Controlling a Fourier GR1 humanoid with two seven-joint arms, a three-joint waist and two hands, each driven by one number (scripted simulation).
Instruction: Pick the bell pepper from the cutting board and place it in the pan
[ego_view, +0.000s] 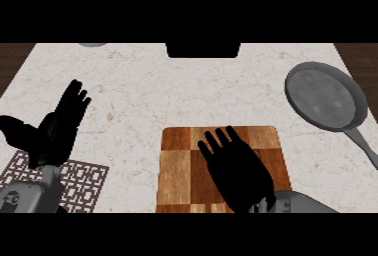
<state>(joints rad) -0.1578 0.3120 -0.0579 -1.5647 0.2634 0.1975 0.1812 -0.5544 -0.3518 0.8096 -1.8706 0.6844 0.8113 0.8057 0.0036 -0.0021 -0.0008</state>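
Can't see the bell pepper, so it might be hidden under the right hand (236, 172). That hand is spread flat over the cutting board (177, 165) at lower centre, fingers straight. The pan (325, 97) sits upper right, well apart. The left hand (55, 132) rests open at the left.

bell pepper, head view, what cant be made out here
- No bell pepper shows: the right hand covers much of the cutting board and may hide it.
- The pan: handle end cut off by the right edge.
- The black object and grey object at the top edge: cut off, unidentifiable.
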